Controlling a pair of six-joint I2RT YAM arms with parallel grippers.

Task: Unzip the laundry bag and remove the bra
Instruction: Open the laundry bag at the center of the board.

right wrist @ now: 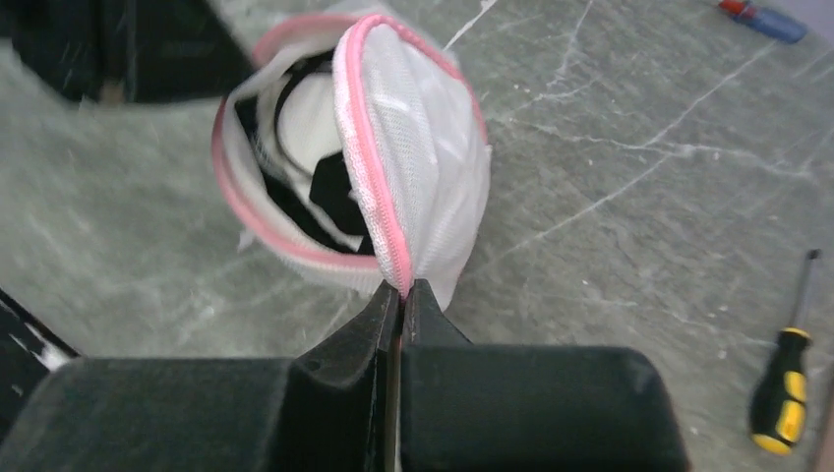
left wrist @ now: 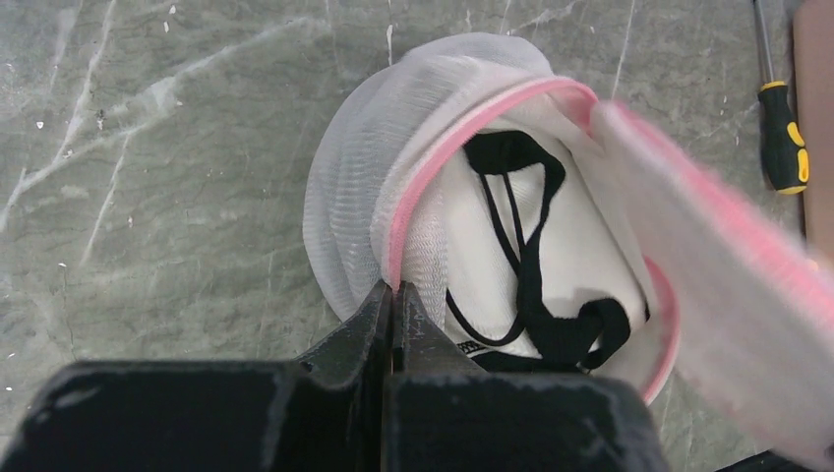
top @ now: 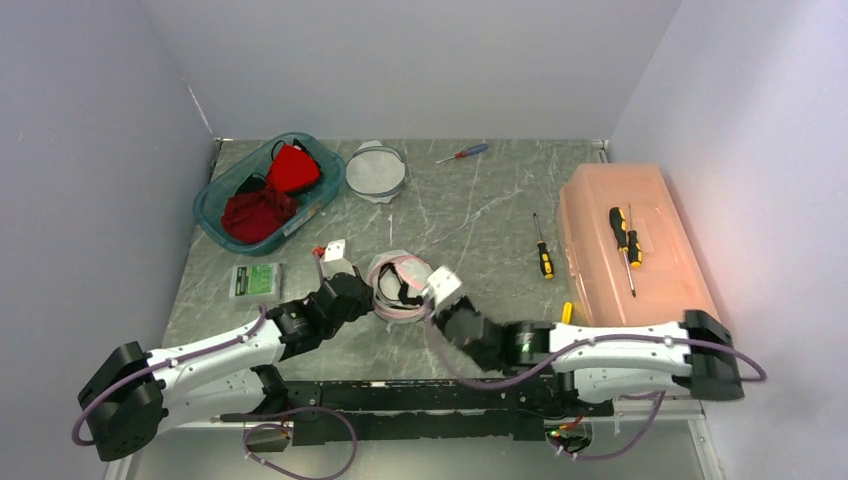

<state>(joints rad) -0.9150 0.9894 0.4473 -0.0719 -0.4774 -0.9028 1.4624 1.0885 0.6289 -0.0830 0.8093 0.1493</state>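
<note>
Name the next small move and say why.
Probably the right tool should pull its flap away from the left tool. Both are shut on the pink edge of the laundry bag, which is already open, and the bra inside is partly covered.

Top camera fixed high behind the arm bases, tilted down and forward; whole table in frame, bases at 6 o'clock. Left wrist camera very close, left gripper at 6 o'clock, laundry bag centre. Right wrist camera equally close, right gripper at 6 o'clock, facing the bag's opposite side. Bag and yellow-and-black screwdriver common to all three.
</note>
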